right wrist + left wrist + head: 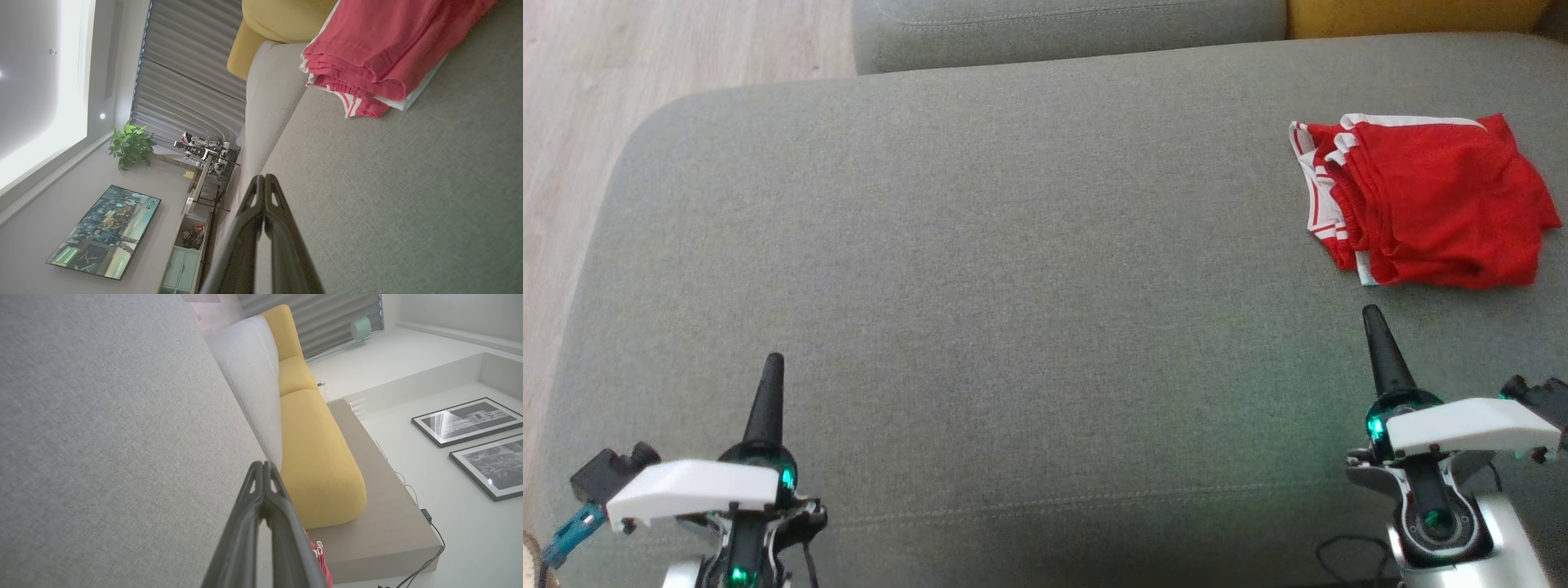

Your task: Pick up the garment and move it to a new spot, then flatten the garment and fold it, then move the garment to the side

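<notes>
Left hand (773,361) and right hand (1372,312), closed and empty, hover above grey cushion (1013,245) holding folded red garment (1437,204).

No legible txt anywhere — TV screen (104,232) graphics too blurry to read.

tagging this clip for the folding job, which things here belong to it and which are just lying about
Job: red garment, folded at the right of the grey sofa seat; left hand and right hand, both shut, empty.
Lying about: yellow cushion, framed pictures, potted plant, wall screen.
</notes>
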### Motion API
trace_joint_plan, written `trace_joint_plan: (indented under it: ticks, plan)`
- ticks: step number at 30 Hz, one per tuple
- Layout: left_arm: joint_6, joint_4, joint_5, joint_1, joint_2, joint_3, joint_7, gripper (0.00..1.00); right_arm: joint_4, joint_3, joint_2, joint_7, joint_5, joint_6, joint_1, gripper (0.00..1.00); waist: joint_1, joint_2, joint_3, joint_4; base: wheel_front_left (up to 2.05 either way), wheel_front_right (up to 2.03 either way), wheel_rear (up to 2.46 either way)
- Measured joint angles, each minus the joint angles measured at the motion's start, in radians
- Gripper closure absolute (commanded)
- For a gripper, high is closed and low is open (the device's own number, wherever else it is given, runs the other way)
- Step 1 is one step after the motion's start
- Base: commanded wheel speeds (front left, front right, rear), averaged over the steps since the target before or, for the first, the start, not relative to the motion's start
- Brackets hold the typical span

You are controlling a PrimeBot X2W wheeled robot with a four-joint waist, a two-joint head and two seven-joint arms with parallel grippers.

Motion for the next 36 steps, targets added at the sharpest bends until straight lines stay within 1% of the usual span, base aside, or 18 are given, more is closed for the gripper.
trace_joint_plan:
  ticks: [14, 25, 27, 36]
  plan:
    - [-0.016, 0.022, -0.138, -0.004, 0.0, 0.03, 0.044, 1.0, 0.003, -0.026, 0.0, 0.043, 0.156, 0.0, 0.018, 1.0, 0.0, 0.0, -0.012, 0.004, 0.0, 0.0, 0.0]
    - [-0.018, 0.04, -0.236, -0.008, 0.0, 0.056, 0.071, 1.0, 0.006, -0.043, 0.0, 0.073, 0.264, 0.0, 0.019, 1.0, 0.0, 0.0, -0.02, 0.007, 0.0, 0.0, 0.0]
    - [-0.025, 0.043, -0.256, -0.01, 0.0, 0.059, 0.079, 1.0, 0.006, -0.047, 0.0, 0.08, 0.288, 0.0, 0.019, 1.0, 0.0, 0.0, -0.022, 0.008, 0.0, 0.0, 0.0]
    - [-0.031, 0.054, -0.342, -0.021, 0.0, 0.074, 0.106, 1.0, 0.012, -0.067, 0.0, 0.105, 0.384, -0.001, 0.039, 1.0, 0.0, 0.0, -0.029, 0.011, 0.0, 0.0, 0.0]
